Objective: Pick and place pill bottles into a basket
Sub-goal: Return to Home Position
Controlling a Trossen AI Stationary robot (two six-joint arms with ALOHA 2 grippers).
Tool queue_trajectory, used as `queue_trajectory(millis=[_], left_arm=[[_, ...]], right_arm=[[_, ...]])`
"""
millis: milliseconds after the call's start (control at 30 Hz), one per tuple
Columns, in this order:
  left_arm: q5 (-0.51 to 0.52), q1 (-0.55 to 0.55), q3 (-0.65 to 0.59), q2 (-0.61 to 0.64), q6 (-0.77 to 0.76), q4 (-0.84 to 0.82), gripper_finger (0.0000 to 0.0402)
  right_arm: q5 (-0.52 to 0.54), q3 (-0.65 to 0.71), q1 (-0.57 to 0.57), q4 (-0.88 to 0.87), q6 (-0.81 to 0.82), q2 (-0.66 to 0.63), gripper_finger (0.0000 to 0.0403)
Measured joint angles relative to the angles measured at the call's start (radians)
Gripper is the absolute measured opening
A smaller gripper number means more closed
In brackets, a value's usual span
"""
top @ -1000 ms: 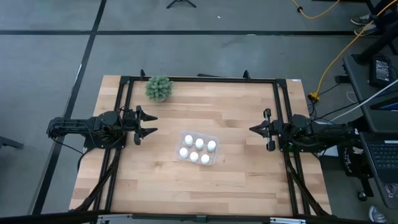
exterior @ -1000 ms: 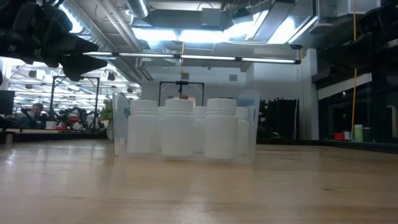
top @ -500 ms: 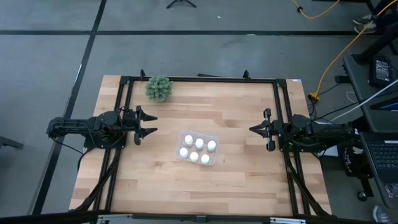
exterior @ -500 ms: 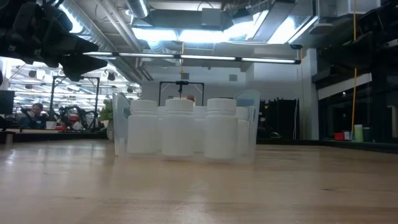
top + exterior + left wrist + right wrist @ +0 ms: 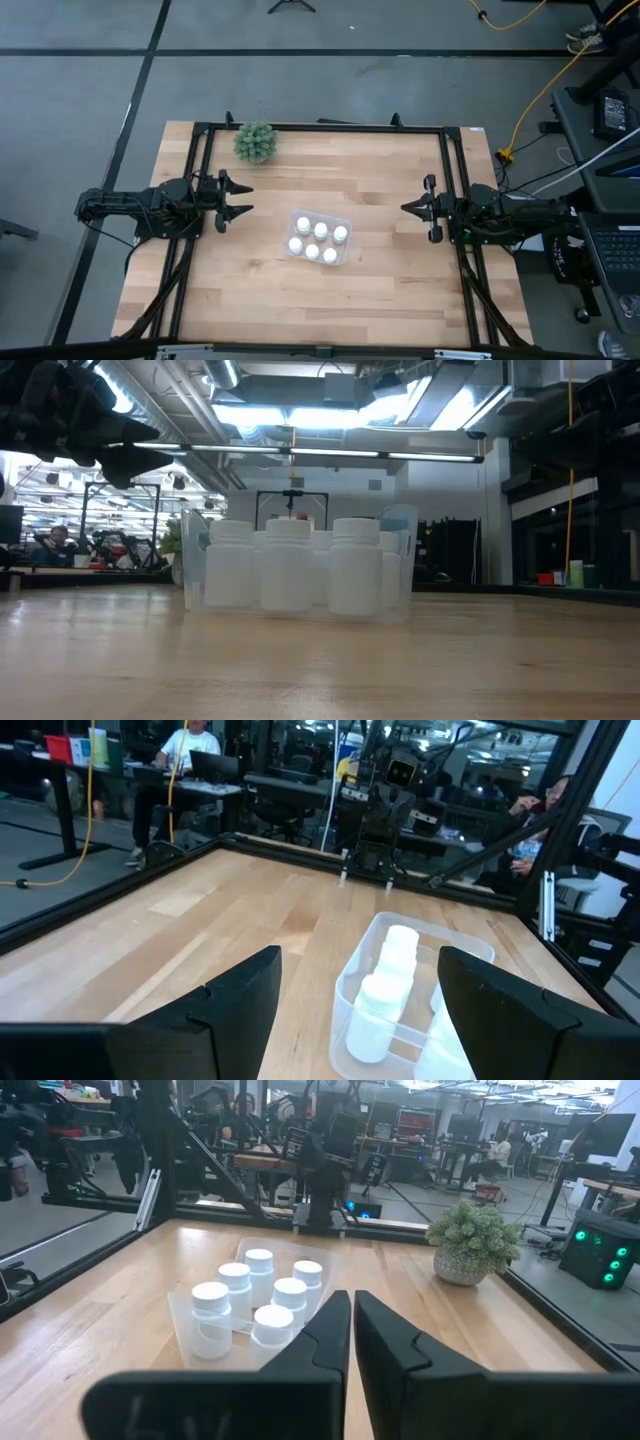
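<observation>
Several white pill bottles (image 5: pixel 318 241) stand upright inside the clear plastic basket (image 5: pixel 344 222), which rests on the wooden table near its middle. They also show in the low view (image 5: pixel 288 565), the left wrist view (image 5: pixel 385 990) and the right wrist view (image 5: pixel 250 1305). My left gripper (image 5: pixel 243 199) is open and empty, above the table at its left side, pointing toward the basket. My right gripper (image 5: pixel 406 208) is shut and empty at the table's right side, pointing toward the basket.
A green bushy plant in a small pot (image 5: pixel 256 142) stands at the table's far left. A black frame (image 5: pixel 320 127) runs around the table's edges. People sit at desks in the room beyond the table.
</observation>
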State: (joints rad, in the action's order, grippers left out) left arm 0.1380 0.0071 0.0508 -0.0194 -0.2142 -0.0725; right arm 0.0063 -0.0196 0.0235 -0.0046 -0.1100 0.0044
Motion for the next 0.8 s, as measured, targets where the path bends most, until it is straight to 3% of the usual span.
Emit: queue_trajectory(millis=[200, 567, 800], left_arm=[[0.003, 0.000, 0.000, 0.000, 0.000, 0.012, 0.0262], [0.135, 0.000, 0.000, 0.000, 0.006, 0.010, 0.0262], [0.105, 0.000, 0.000, -0.004, 0.047, -0.006, 0.0246]], right_arm=[[0.000, 0.000, 0.000, 0.000, 0.001, 0.000, 0.0023], [0.000, 0.000, 0.000, 0.000, 0.001, 0.000, 0.0024], [0.000, 0.000, 0.000, 0.000, 0.000, 0.000, 0.0024]])
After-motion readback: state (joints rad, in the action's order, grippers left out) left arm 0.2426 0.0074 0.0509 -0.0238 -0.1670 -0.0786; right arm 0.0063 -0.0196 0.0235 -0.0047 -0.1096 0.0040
